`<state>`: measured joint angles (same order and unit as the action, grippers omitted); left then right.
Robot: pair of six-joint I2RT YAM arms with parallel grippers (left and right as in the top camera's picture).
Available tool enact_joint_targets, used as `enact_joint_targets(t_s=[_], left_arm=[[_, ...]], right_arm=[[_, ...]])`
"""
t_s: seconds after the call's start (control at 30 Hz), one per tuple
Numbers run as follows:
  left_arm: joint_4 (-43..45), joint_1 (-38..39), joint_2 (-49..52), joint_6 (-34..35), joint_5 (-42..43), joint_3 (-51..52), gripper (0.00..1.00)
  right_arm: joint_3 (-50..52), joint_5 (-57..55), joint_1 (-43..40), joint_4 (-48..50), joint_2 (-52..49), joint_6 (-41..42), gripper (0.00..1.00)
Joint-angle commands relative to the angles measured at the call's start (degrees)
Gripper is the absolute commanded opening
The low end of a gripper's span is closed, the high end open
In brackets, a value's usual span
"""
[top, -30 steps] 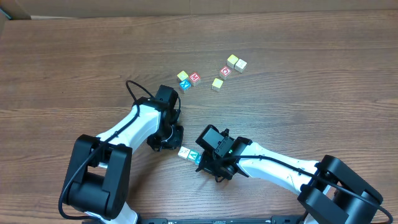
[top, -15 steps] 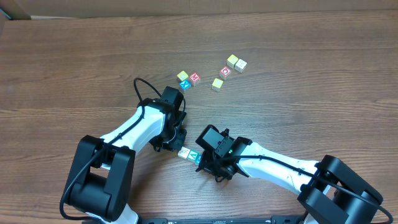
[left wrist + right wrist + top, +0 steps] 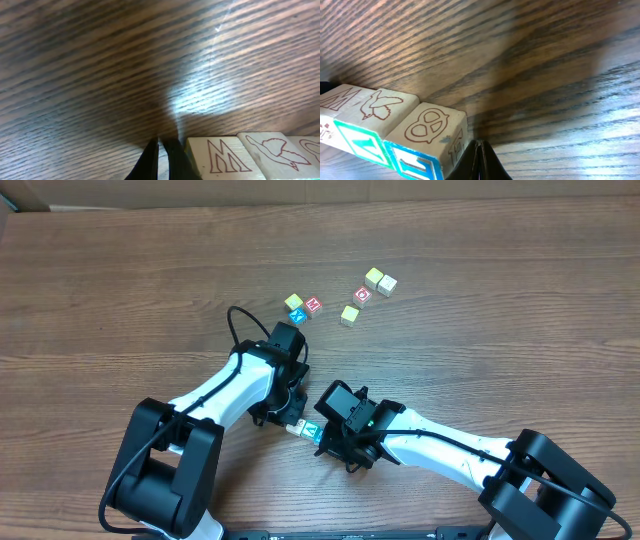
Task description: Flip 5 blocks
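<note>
Three wooden blocks lie in a row on the table between my two grippers. In the left wrist view they show an M face (image 3: 220, 157), a bird face (image 3: 272, 149) and a third face cut off at the frame's edge (image 3: 306, 146). My left gripper (image 3: 161, 146) is shut and empty, its tips on the wood right beside the M block. In the right wrist view the row ends in a pretzel-faced block (image 3: 427, 127) with blue side frames. My right gripper (image 3: 479, 146) is shut and empty against that block's side. From overhead a white (image 3: 297, 425), a teal (image 3: 312, 432) and part of a blue face show between the arms.
Several more blocks lie farther back on the table: a yellow-green (image 3: 294, 302), a blue (image 3: 298, 316) and a red one (image 3: 313, 305) together, then a yellow-green one (image 3: 349, 314), a red one (image 3: 363, 294) and a pair (image 3: 380, 280) at the right.
My left arm has swung to the right, bringing its shut gripper up to the left end of the row. The right arm and the blocks have not moved.
</note>
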<state>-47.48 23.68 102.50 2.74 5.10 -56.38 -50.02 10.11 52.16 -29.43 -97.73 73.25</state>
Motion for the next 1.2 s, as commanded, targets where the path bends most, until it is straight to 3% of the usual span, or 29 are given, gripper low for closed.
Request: enact_joint_targets(t_s=[0.0,1.17], left_arm=[[-0.09,1.53,5.40,-1.51,2.51,4.15,0.04],[1.75,1.53,5.40,-1.53,3.74,4.15,0.04]], right_arm=[[0.20,-0.28,-0.09,0.66,-0.35,-0.17,0.04],[0.20,1.55,0.76,1.97,-0.35,1.38,0.04]])
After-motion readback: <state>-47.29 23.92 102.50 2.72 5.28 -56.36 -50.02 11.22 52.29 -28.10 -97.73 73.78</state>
